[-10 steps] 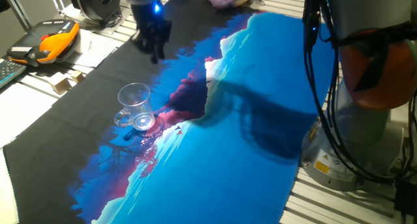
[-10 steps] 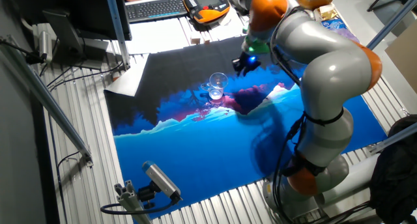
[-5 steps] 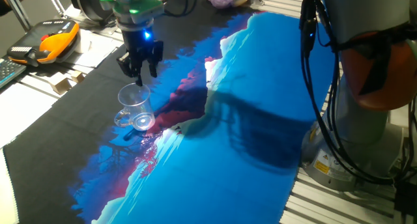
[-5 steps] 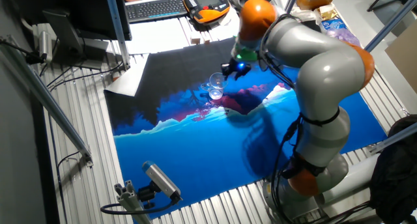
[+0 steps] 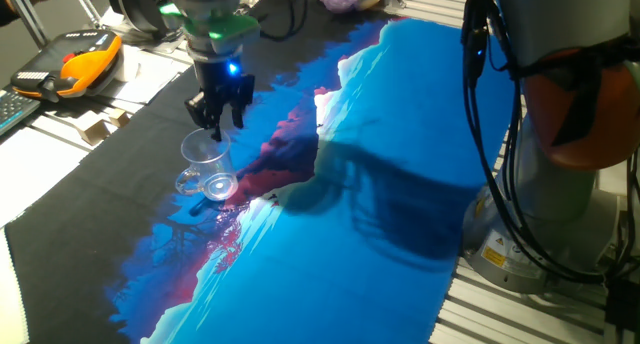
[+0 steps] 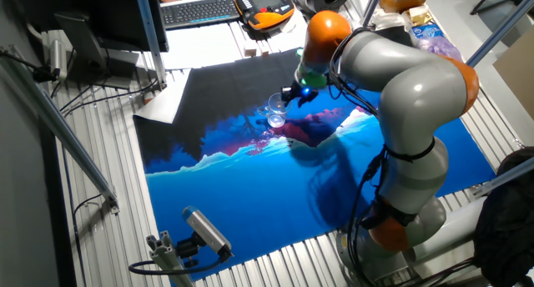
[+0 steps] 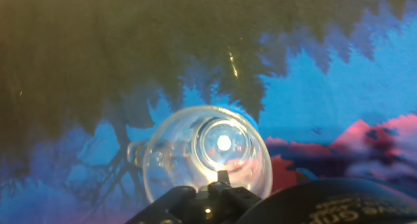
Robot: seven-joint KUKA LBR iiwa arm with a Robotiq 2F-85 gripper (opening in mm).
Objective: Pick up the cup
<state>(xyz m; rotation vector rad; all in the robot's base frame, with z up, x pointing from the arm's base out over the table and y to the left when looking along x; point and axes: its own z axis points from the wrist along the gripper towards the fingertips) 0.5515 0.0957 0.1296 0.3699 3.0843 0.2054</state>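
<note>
The cup is small, clear glass and stands upright on the printed mat, with its handle low on the left side. It also shows in the other fixed view. My gripper points down just above and behind the cup's far rim, with its fingers apart and nothing in them; it shows beside the cup in the other fixed view. In the hand view I look straight down into the cup, its handle to the left. Part of the hand's body covers the cup's lower rim.
A blue, black and pink mat covers the table. An orange-and-black pendant and cardboard scraps lie at the left edge. A keyboard lies behind. The robot base stands at the right. A camera on a stand is at the front.
My gripper has come from the back of the mat toward the cup and then dropped a little closer to its rim. The cup has not moved.
</note>
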